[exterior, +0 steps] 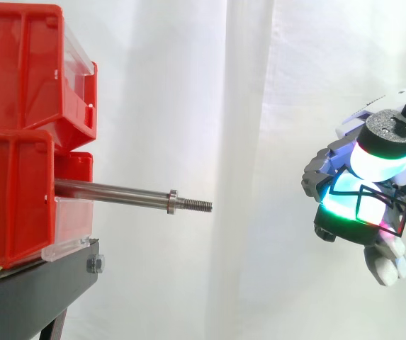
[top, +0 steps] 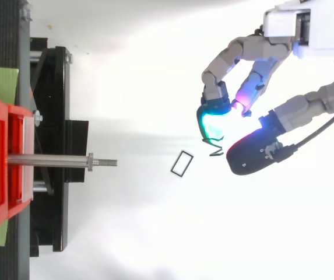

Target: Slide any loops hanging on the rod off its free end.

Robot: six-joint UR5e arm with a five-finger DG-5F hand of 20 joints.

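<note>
The rod sticks out level from between the red bins on the black stand. It points toward 3 o'clock and ends in a collar and a short threaded tip. In the top view the rod lies at 9 o'clock of the frame and again points to 3 o'clock.

The hand hangs at 3 o'clock of the rod's tip in the side view, well apart from it, in front of the white curtain. In the top view the hand comes in from 1 o'clock with its fingers curled down toward the thumb. The gap between them is narrow. A thin black wire loop sits in that gap and looks pinched between the cyan pad and the dark thumb pad, though the wire is too fine to be sure of the contact. In the side view, thin black wire outlines cross the glowing pads at the same place.

A second loop, a small black rectangle, shows in the top view between the rod's tip and the hand. It lies at 3 o'clock of the tip and 8 o'clock of the fingers, touching neither. I cannot tell whether it is in the air or lying on something below.

Both loops are beyond the rod's free end, clear of it.
</note>
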